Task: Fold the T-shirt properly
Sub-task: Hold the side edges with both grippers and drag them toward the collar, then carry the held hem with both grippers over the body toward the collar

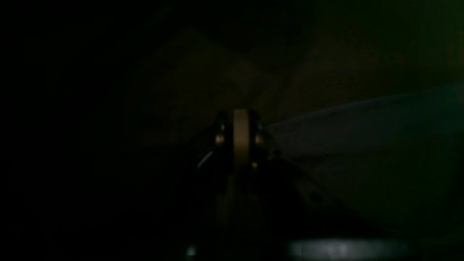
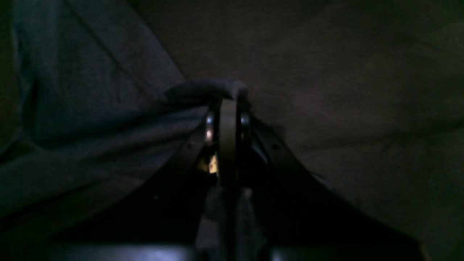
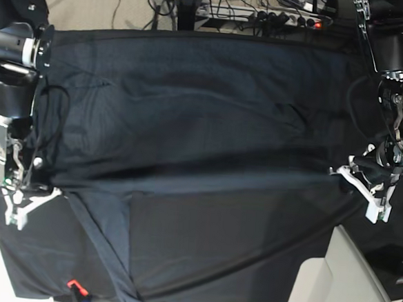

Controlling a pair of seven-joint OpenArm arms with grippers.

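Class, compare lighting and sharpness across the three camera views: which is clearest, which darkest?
Base view: evenly lit, sharp, showing the dark charcoal knit T-shirt. Right wrist view: dim, soft, fabric folds still readable. Left wrist view: nearly black, blurred, with a pale glare streak along the bottom.

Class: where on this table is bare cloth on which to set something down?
Bare smooth black tablecloth lies nearside, below the dark charcoal knit T-shirt, bordered by its hanging strip and the pale panel. Both side edges are crowded: right claw, left claw.
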